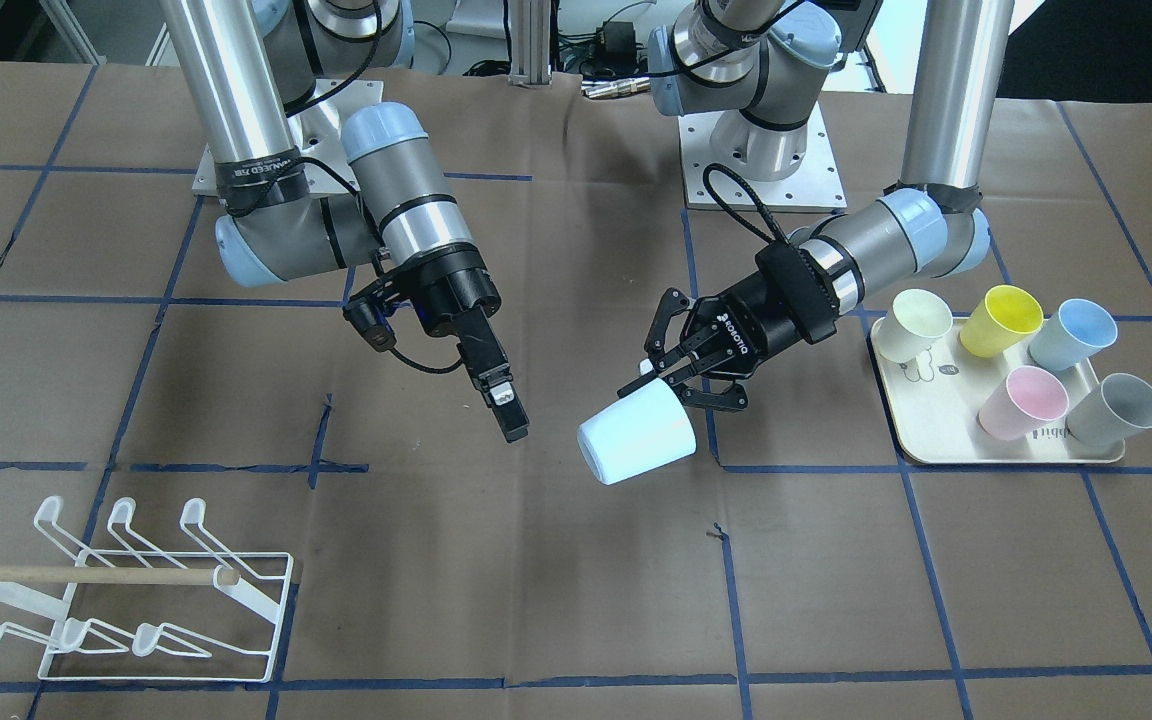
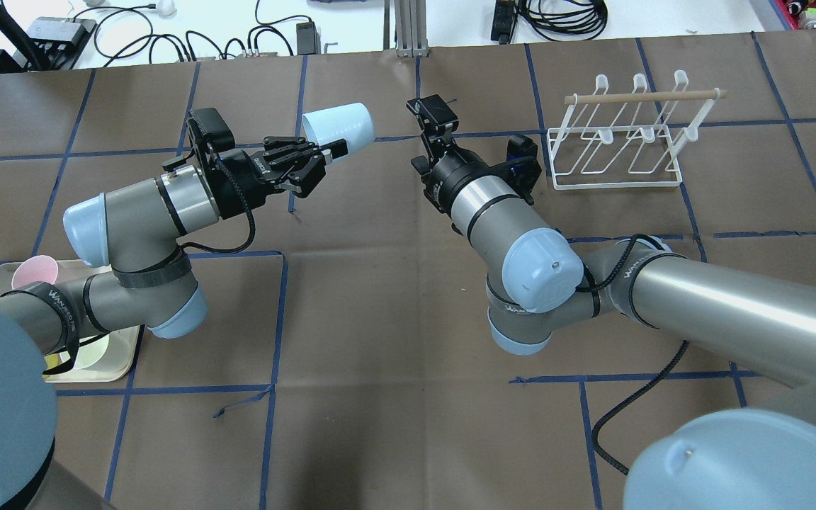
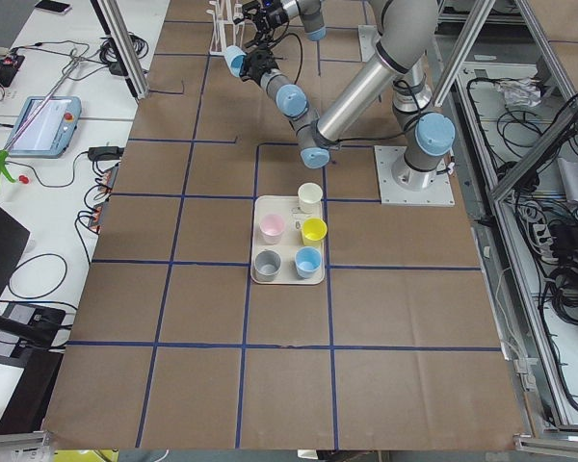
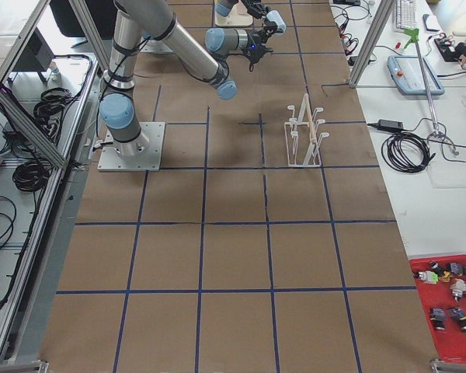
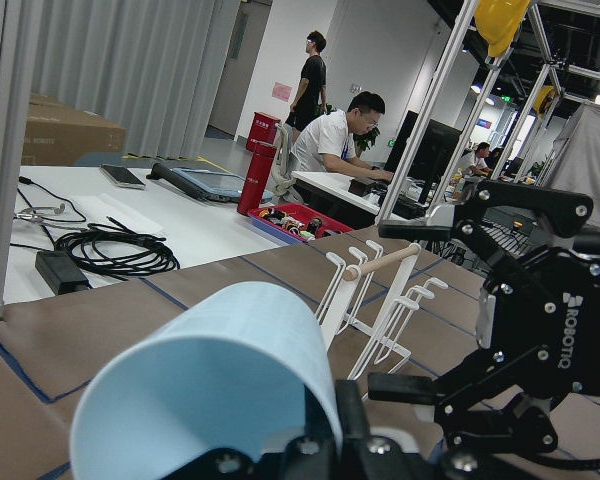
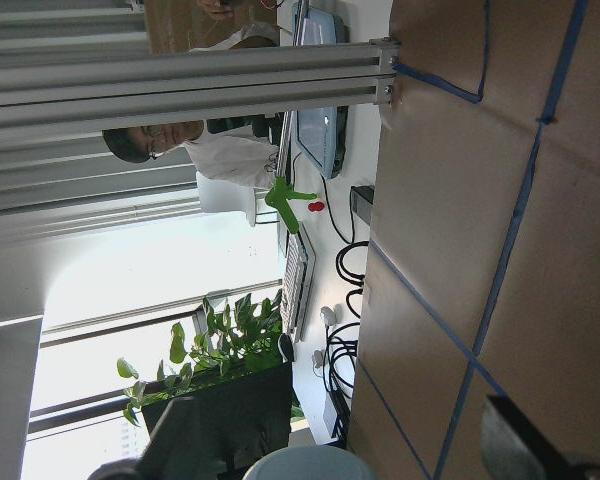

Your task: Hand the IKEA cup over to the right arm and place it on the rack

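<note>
Pale-blue plastic, the IKEA cup (image 1: 636, 437) sits clenched at one end in our left gripper's (image 1: 684, 383) claw fingers, tilted in the air above the table (image 1: 836, 600). Our right gripper (image 1: 508, 412) hangs near it, jaws parted and holding nothing. The rack (image 1: 141, 590) stands well apart, beyond the right arm (image 1: 416, 215).

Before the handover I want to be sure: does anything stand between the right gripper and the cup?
Nothing visible does. Only an open gap separates the right gripper from the cup, which the left gripper holds above the table.
</note>
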You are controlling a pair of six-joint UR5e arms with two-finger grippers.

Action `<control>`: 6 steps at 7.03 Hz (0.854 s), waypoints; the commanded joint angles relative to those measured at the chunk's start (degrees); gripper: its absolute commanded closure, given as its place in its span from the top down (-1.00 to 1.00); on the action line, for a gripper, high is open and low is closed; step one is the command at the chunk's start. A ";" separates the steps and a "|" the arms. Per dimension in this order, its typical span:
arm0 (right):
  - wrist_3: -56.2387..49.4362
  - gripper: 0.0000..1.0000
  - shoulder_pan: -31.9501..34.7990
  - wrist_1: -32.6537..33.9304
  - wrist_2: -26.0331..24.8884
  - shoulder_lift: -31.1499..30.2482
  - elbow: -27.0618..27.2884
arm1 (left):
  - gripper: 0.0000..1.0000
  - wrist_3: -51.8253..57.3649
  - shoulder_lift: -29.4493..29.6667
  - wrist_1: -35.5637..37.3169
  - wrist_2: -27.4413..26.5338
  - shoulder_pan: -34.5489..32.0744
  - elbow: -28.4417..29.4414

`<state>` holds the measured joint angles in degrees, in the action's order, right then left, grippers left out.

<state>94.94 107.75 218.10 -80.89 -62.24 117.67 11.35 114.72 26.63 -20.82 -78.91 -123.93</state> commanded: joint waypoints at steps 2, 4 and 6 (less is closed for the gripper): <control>0.16 0.99 2.47 -0.22 1.70 2.38 -3.24 | -1.00 -0.36 0.07 0.09 -1.15 -0.90 0.00; 0.16 0.99 2.47 -0.39 5.22 2.73 -5.34 | -1.00 -0.63 -0.11 0.09 -1.24 -0.99 0.00; 0.07 0.99 2.47 -0.39 5.40 5.44 -7.01 | -1.00 -3.16 0.68 3.32 -1.24 -0.99 0.00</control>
<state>95.03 110.21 217.69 -75.71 -58.33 111.62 9.54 114.89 28.13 -22.06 -79.89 -123.93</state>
